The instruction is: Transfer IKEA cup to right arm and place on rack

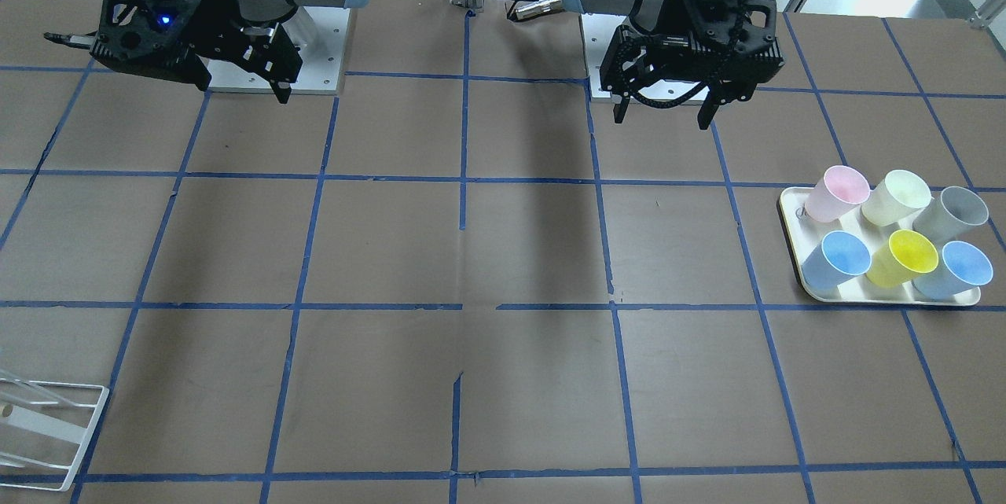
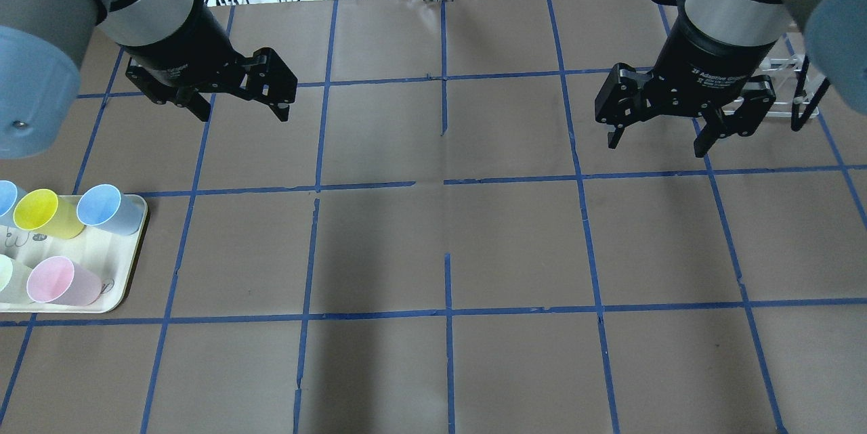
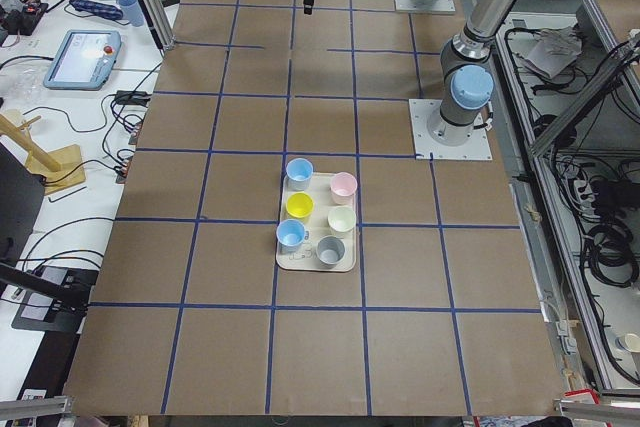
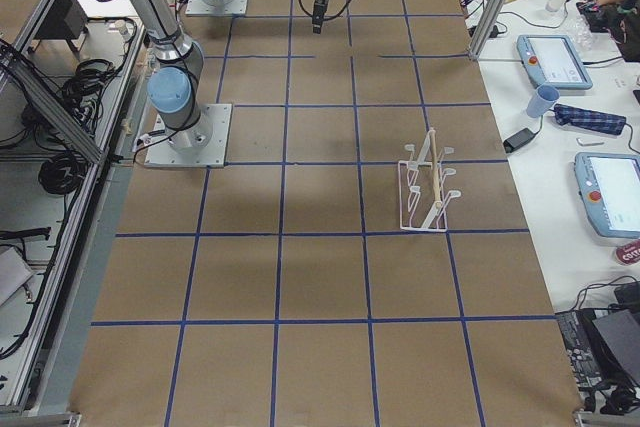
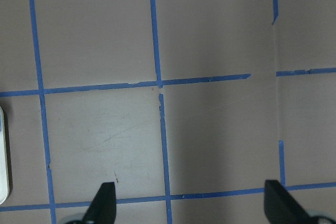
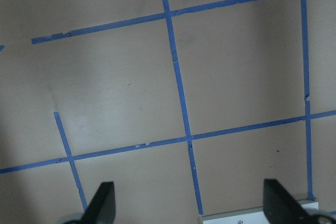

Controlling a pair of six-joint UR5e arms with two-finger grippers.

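The IKEA cup (image 1: 951, 215) is pale grey and stands on a cream tray (image 1: 794, 205) with several pastel cups; it also shows in the exterior left view (image 3: 331, 250). It is cut off in the overhead view. My left gripper (image 1: 662, 120) (image 2: 244, 114) hangs open and empty above the table, well short of the tray. My right gripper (image 1: 240, 91) (image 2: 656, 146) is open and empty on the other side. The white wire rack (image 1: 47, 425) (image 4: 425, 192) stands at the table's far edge, partly behind my right gripper in the overhead view (image 2: 789, 92).
On the tray are a pink cup (image 1: 839, 193), a cream-green cup (image 1: 896, 197), a yellow cup (image 1: 904, 258) and two light blue cups (image 1: 837, 259). Blue tape lines grid the brown table. Tablets and cables lie beyond the far edge (image 4: 555, 57).
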